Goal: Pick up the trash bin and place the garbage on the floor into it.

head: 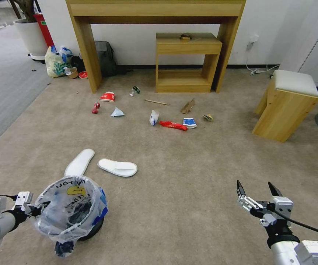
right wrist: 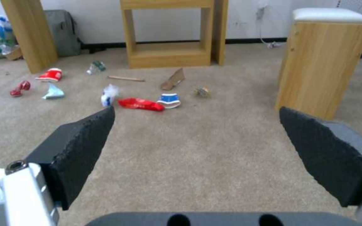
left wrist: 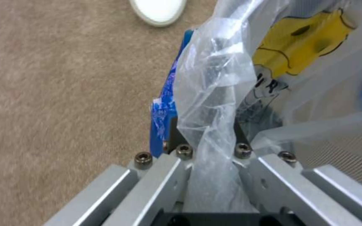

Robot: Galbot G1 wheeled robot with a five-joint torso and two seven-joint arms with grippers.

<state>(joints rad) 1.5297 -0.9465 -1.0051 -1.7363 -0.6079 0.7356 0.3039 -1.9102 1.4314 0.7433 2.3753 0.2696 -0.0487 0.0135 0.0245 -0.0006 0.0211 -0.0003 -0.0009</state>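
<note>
Floor (head: 188, 191): beige carpet. Trash bin (head: 70, 211) at near left, lined with a crinkly printed bag, just in front of two white slippers (head: 117, 167). Left gripper (head: 33, 210) at the bin's left rim, fingers closed on rim and liner; the left wrist view shows plastic bunched between the jaws. Right gripper (head: 259, 188) hovers at near right, fingers spread wide, empty. Farther off lie small litter pieces: red wrapper (head: 173, 125), blue-white cup (head: 189, 122), crushed red can (head: 95, 107).
</note>
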